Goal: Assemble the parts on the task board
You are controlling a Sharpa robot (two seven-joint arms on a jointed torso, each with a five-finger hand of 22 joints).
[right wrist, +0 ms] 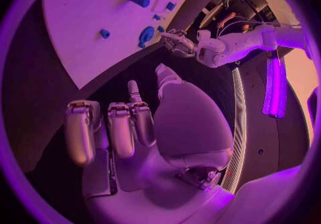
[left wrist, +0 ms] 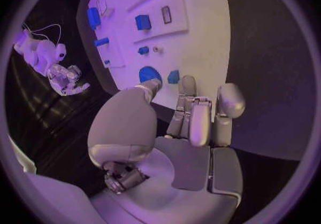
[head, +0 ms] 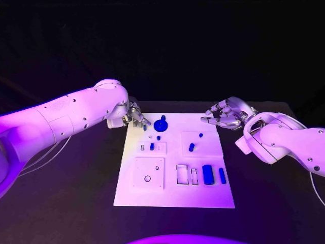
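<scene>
On flat white task board (head: pixel 206 193), rounded blue parts (head: pixel 160 124)

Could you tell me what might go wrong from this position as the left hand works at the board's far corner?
The left hand hovers right by the round blue part and a small blue piece at the task board edge; a slight misjudgement could knock them out of place or off the board. The right hand, open and empty, waits off the far right corner; if both reach in together they might collide.

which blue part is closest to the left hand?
The small blue piece at the task board's far left corner, right at the left hand's fingertips. The round blue disc sits just beyond it; the other blue parts lie further down the board.
</scene>
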